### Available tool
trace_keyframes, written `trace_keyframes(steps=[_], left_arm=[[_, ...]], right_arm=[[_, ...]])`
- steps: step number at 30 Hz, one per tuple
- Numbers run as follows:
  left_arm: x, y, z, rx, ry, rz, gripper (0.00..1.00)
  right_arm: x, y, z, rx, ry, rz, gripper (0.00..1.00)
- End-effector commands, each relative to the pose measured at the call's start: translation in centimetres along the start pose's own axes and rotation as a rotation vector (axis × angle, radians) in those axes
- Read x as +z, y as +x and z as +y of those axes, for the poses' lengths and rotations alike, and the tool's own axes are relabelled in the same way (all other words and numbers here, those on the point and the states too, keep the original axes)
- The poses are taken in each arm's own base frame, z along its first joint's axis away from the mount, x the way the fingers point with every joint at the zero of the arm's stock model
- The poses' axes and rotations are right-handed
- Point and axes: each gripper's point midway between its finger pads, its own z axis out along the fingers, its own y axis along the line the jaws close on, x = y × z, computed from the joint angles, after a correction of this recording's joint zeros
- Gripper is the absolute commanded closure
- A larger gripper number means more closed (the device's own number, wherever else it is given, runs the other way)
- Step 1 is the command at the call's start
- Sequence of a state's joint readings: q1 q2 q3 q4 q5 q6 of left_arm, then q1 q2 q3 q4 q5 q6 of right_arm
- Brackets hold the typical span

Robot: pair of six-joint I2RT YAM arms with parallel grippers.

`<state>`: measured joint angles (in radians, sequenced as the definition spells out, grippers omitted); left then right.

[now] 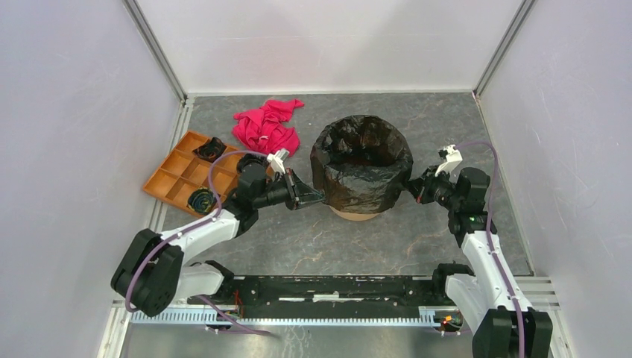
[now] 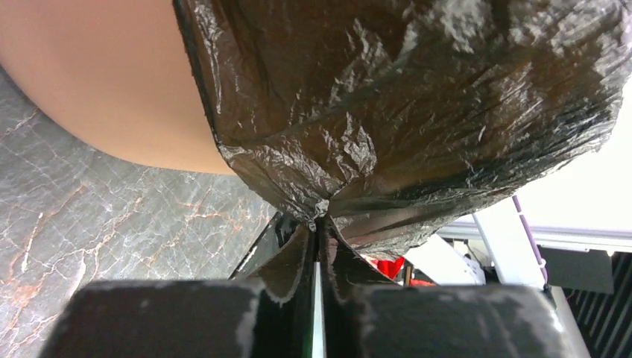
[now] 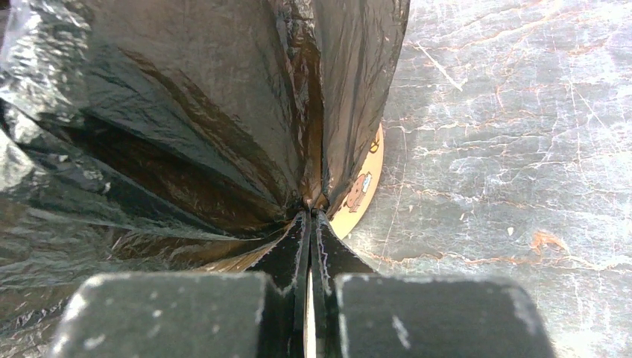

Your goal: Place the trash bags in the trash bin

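Two hands [image 1: 319,198] [image 1: 408,190] pinching, trash bag [image 1: 358,179] over bin [image 1: 355,215]

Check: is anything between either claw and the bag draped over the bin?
Nothing visible. The left claw and right claw each pinch the trash bag film, on opposite sides of the trash bin it covers.

No words, numbers or brand names can be read anywhere. The only marking is a small brown cartoon print [image 3: 360,192] on the orange wall of the trash bin [image 3: 349,218], low down just beside the edge of the trash bag [image 3: 186,112]; any lettering there is too small to tell.
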<state>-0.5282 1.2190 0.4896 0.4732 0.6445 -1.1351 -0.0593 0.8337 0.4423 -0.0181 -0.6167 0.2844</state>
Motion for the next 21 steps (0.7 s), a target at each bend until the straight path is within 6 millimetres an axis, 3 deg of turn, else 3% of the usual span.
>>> trace_keyframes(steps=[1, 3, 5, 7, 14, 21], left_arm=[[0.6, -1.1, 0.5, 0.030, -0.010, -0.053, 0.97], [1.0, -2.0, 2.5, 0.037, -0.109, -0.087, 0.98], [1.0, -2.2, 5.9, 0.024, -0.268, -0.094, 0.98], [1.1, -2.6, 7.6, 0.024, -0.341, -0.093, 0.98], [2.6, -3.4, 8.5, 0.020, -0.377, -0.064, 0.98], [2.5, -3.8, 10.0, 0.072, -0.443, -0.063, 0.98]], right_arm=[[-0.2, -2.3, 0.6, -0.058, -0.006, -0.061, 1.00], [-0.2, -2.0, 0.4, -0.052, 0.000, -0.053, 0.99], [0.0, -1.5, 0.1, -0.046, 0.009, -0.045, 0.99], [0.3, -1.0, -0.4, -0.039, 0.024, -0.040, 0.99], [1.1, 0.4, -0.9, -0.026, 0.033, 0.006, 0.98], [1.7, 1.7, -2.0, -0.015, 0.082, 0.015, 0.81]])
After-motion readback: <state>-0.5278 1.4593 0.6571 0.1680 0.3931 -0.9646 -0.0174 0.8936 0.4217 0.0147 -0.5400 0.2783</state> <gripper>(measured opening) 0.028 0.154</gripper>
